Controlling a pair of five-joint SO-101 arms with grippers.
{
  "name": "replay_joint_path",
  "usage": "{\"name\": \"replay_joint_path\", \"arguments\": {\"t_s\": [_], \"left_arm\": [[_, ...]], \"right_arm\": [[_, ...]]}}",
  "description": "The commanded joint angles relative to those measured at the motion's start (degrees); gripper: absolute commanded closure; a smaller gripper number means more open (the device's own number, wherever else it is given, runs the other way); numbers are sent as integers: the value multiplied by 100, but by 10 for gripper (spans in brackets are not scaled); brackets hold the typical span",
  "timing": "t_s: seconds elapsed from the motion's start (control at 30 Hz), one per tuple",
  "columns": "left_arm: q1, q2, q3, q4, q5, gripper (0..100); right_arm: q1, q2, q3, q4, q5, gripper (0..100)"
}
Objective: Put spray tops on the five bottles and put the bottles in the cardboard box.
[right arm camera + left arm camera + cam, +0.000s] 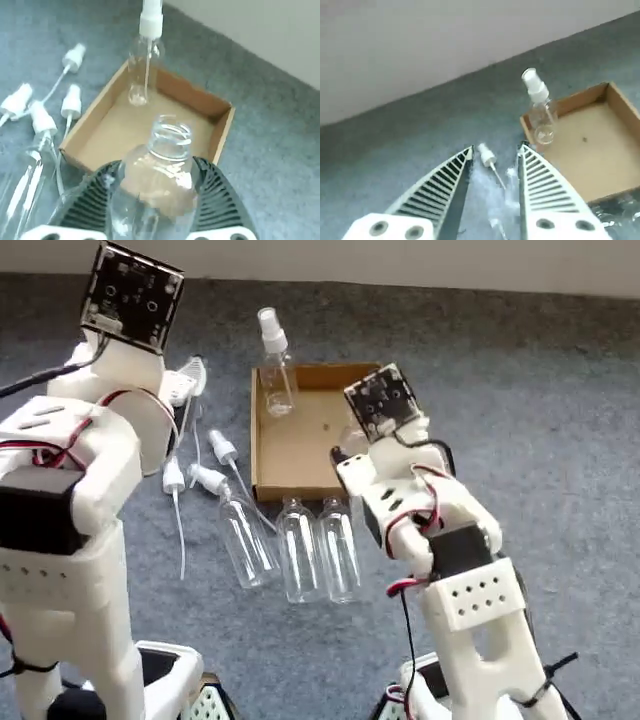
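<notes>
My right gripper is shut on a clear bottle with an open neck, held over the near edge of the cardboard box. A capped bottle stands upright in the box's far corner. My left gripper hangs open above a loose spray top on the carpet left of the box. In front of the box lie three bottles: one with a spray top and two with open necks.
More loose spray tops with long dip tubes lie on the grey carpet between the left arm and the box. Open carpet stretches right of the box. A pale wall runs along the far side.
</notes>
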Motion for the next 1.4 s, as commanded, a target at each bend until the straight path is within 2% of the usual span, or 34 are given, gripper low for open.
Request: {"name": "replay_joint_path", "arguments": {"t_s": [0.0,0.17,0.33,0.43,0.7,1.17,1.27,1.37], "left_arm": [[611,-295,-189,-571,62,863],[840,-286,-189,-888,598,863],[840,-286,-180,-862,659,864],[804,-286,-101,-844,651,864],[40,-312,1103,-897,659,864],[-163,-312,980,-879,712,867],[-462,-286,971,-809,1152,939],[-708,-286,971,-809,1231,998]], "right_arm": [[-321,-945,1402,-1780,-220,995],[-567,-1684,2589,-2387,-237,995],[-567,-2255,3152,-2967,-352,995],[-567,-2466,3415,-2976,-563,995],[-567,-2580,3530,-2967,-589,995],[-567,-2589,3538,-2598,-598,995],[-567,-2589,3538,-2598,-598,995],[-567,-2580,3538,-2598,-598,995]]}}
